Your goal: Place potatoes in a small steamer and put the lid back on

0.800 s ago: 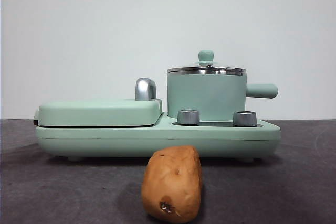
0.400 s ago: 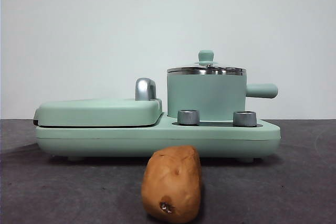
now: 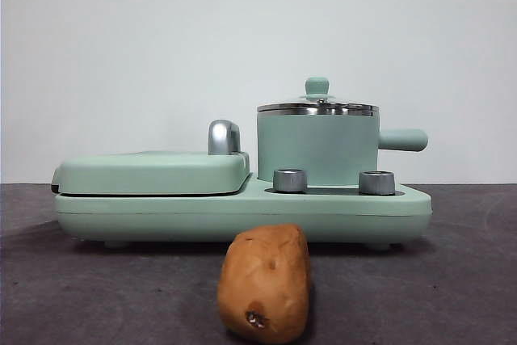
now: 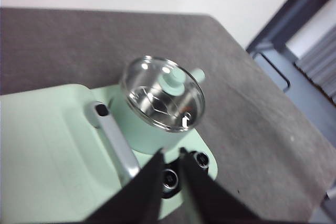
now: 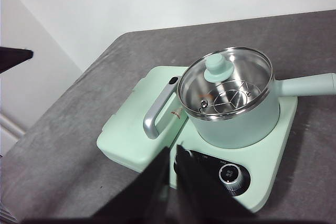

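The potato (image 3: pixel 265 283) lies on the dark table in front of the appliance, its blemished end toward the camera. The small steamer (image 3: pixel 317 149) stands on the right half of the mint-green base (image 3: pixel 242 212). Its side handle (image 3: pixel 402 140) points right. The glass lid (image 3: pixel 317 107) sits on the steamer, with its green knob on top. My left gripper (image 4: pixel 171 153) hovers high above the base's dials, jaws together and holding nothing. My right gripper (image 5: pixel 173 149) hangs likewise above the base's front, shut and holding nothing. Both wrist views show the steamer (image 4: pixel 142 129) (image 5: pixel 236 124) with the lid (image 4: pixel 161 93) (image 5: pixel 226 82) on it; neither shows the potato.
The flat griddle (image 3: pixel 153 172) with its chrome handle (image 3: pixel 224 136) fills the base's left half. Two steel dials (image 3: pixel 290 180) (image 3: pixel 376 183) sit at the base's front. Dark table surface extends on both sides of the potato. A white wall stands behind.
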